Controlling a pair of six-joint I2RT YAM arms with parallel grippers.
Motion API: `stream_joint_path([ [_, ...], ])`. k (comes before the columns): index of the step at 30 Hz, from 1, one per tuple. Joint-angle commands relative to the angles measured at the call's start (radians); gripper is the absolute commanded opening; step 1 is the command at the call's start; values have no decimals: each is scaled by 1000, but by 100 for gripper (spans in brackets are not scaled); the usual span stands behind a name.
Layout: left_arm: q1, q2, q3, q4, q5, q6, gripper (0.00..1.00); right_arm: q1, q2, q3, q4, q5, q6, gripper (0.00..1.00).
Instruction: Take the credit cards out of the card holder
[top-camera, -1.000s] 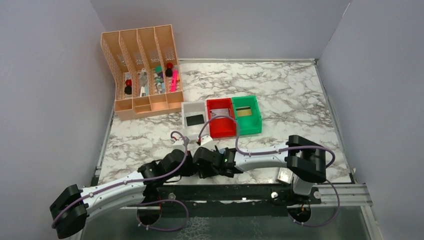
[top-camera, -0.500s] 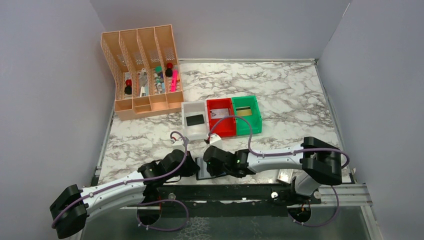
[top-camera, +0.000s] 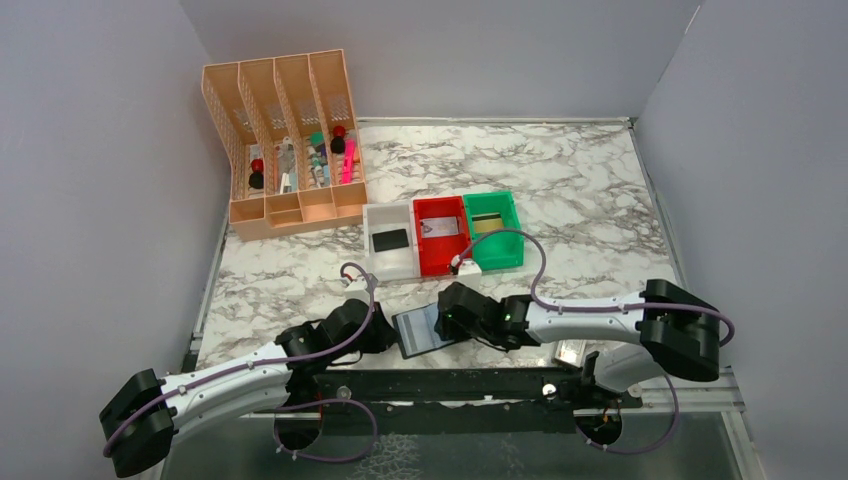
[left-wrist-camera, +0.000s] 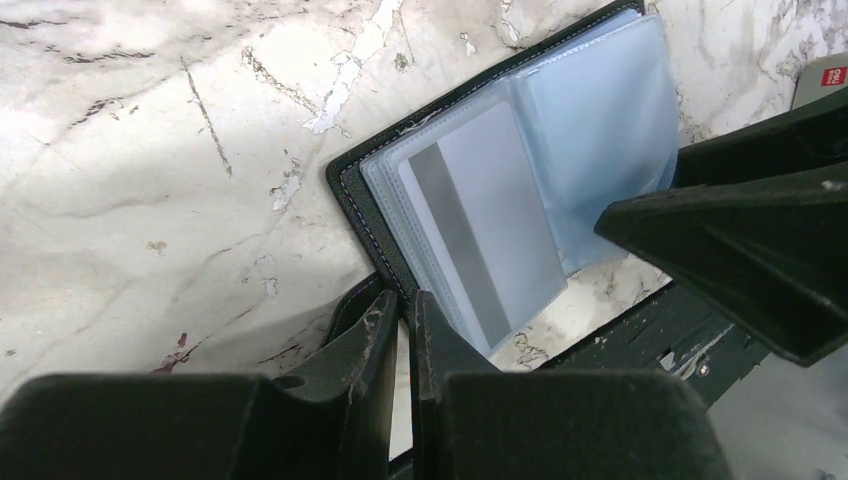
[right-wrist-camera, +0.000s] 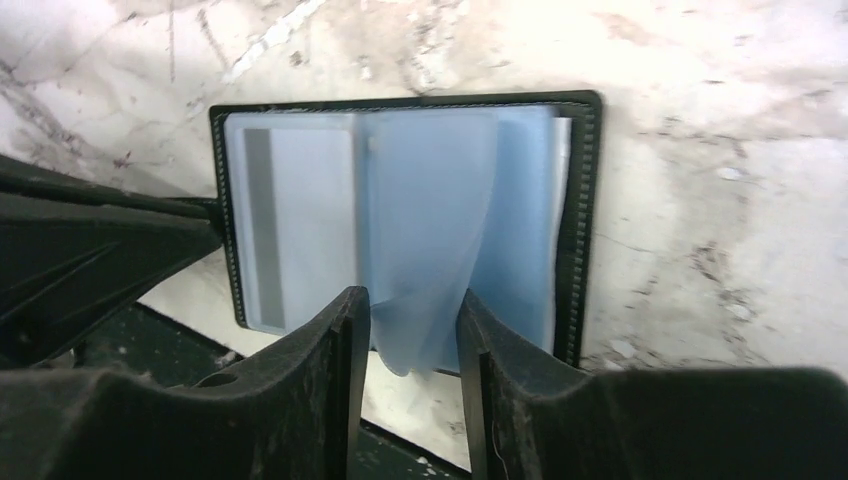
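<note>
The card holder (top-camera: 420, 331) lies open at the table's near edge, black-edged with blue-grey see-through pockets (right-wrist-camera: 520, 220). A grey credit card (left-wrist-camera: 480, 230) with a dark stripe sits in its left pocket (right-wrist-camera: 290, 230). My left gripper (left-wrist-camera: 408, 300) is shut on the holder's black edge (left-wrist-camera: 350, 190), at the middle of its left side. My right gripper (right-wrist-camera: 410, 300) stands open over the holder's near side (top-camera: 447, 318), with a curled pocket leaf (right-wrist-camera: 425, 230) hanging between its fingers. Other cards lie in the bins: black (top-camera: 389, 240), printed (top-camera: 441, 228), gold (top-camera: 488, 223).
White (top-camera: 372, 262), red (top-camera: 445, 262) and green (top-camera: 516, 248) bins stand side by side mid-table. An orange desk organiser (top-camera: 285, 140) with pens is at the back left. A small whitish case (top-camera: 570, 350) with a red mark lies near the right arm's base. The table edge runs just under the holder.
My right arm has drawn back to the right, uncovering the open card holder, and its jaws have narrowed. The left arm and its grip have not moved.
</note>
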Motion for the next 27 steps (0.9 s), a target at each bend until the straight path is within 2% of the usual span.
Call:
stream_joint_path([
  [1,-5,1,10,4,0,12,14,-14,-51,-18,-62,119,57,43],
  [6,-5,4,15,6,1,14,14,-15,-39,27,-262,281,91,44],
  [12,-6,4,17,6,1,15,13,-15,-60,73,-413,329,128,44],
  [16,-5,2,18,6,2,16,14,-13,-141,77,-294,223,6,44],
  [20,-6,-4,19,6,1,16,14,-13,-176,44,-61,13,-153,45],
  [23,-5,-8,16,6,0,15,14,-2,-107,61,23,-82,-192,47],
  [27,-5,-7,15,6,1,14,14,41,43,150,10,-72,-211,51],
])
